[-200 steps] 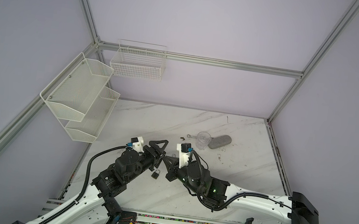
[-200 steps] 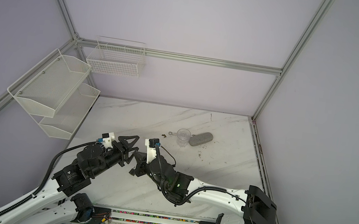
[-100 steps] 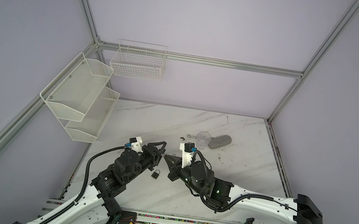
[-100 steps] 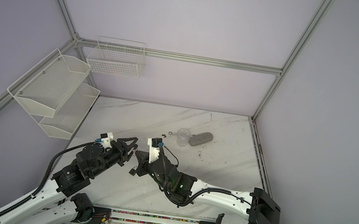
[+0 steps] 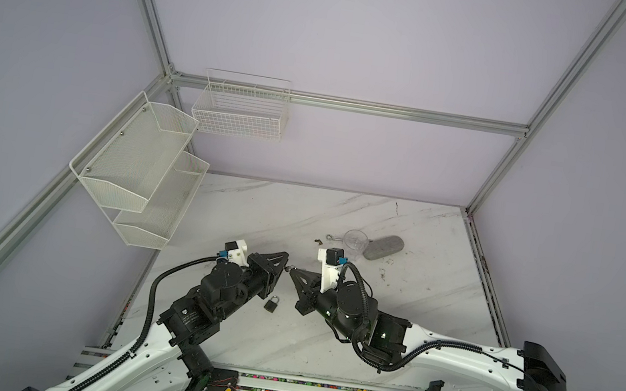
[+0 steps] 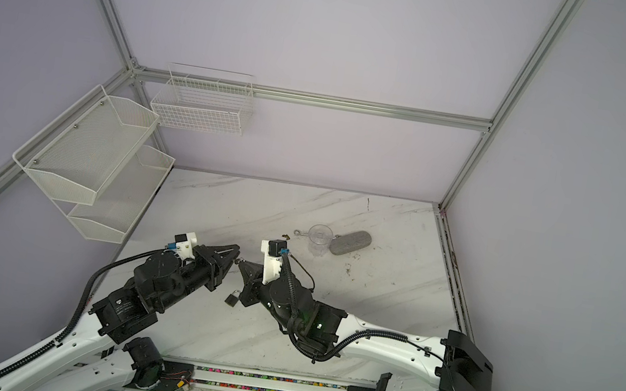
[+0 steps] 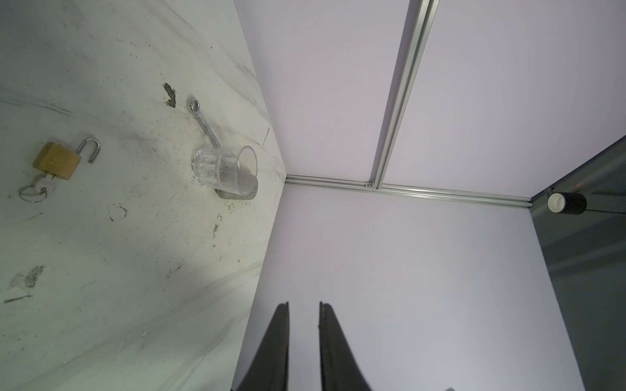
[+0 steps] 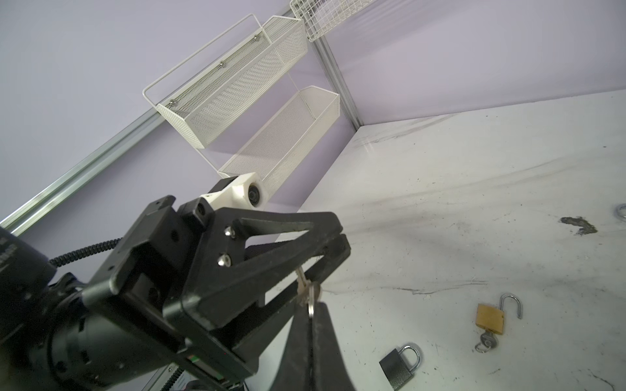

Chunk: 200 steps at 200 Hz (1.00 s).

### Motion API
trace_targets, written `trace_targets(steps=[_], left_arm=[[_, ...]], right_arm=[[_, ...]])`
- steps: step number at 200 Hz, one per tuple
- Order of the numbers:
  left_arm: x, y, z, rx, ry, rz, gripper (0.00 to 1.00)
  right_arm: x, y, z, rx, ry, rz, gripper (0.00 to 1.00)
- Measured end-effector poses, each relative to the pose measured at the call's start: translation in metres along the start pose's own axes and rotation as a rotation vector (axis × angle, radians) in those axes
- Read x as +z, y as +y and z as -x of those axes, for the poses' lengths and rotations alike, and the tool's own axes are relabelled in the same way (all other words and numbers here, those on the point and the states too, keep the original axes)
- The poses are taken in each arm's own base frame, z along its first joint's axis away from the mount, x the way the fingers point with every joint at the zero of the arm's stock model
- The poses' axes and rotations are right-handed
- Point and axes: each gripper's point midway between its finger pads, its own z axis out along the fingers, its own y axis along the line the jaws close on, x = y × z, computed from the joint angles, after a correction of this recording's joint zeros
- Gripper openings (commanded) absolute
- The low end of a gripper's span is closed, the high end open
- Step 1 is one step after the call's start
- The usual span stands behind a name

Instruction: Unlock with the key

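Your table (image 5: 257, 217) layout, ref = glass (image 5: 354, 244).
Wrench (image 7: 205, 126) just L of glass, pad (image 5: 383, 248) just R; shut padlock (image 5: 271, 304) well fwd-L; open padlock (image 8: 490, 320), key (image 8: 487, 338) in it, btw it & glass.

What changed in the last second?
Left gripper narrowed from wide open around the key that the right gripper holds up; whether it grips yet is unclear. Right gripper stayed shut on it; grey padlock and glass unmoved on the table.
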Motion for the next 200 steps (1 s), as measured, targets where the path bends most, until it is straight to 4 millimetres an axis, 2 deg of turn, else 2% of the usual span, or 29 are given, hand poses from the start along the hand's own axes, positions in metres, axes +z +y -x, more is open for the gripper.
trace_targets(steps=[33, 53, 78, 91, 116, 162, 200], left_arm=[[0.001, 0.001, 0.0, 0.001, -0.002, 0.006, 0.07], [0.002, 0.002, 0.0, 0.001, -0.002, 0.01, 0.01], [0.003, 0.002, 0.0, 0.007, -0.002, 0.009, 0.0], [0.003, 0.003, 0.0, 0.026, -0.003, 0.012, 0.0], [0.005, 0.008, 0.001, 0.094, -0.007, 0.033, 0.0], [0.006, 0.012, 0.003, 0.307, -0.007, 0.049, 0.0], [0.012, -0.003, -0.003, 0.452, 0.02, -0.041, 0.0]], right_arm=[[-0.003, -0.001, 0.001, -0.001, -0.003, 0.001, 0.0], [-0.003, -0.001, 0.001, -0.003, -0.001, 0.0, 0.0], [-0.004, -0.002, -0.001, -0.007, 0.007, -0.004, 0.19], [-0.004, -0.002, -0.001, -0.008, 0.009, -0.005, 0.34], [-0.009, -0.004, 0.004, -0.011, 0.01, -0.007, 0.48], [-0.02, -0.004, 0.023, 0.031, 0.039, 0.067, 0.52], [-0.019, -0.009, 0.023, 0.106, 0.139, 0.167, 0.52]])
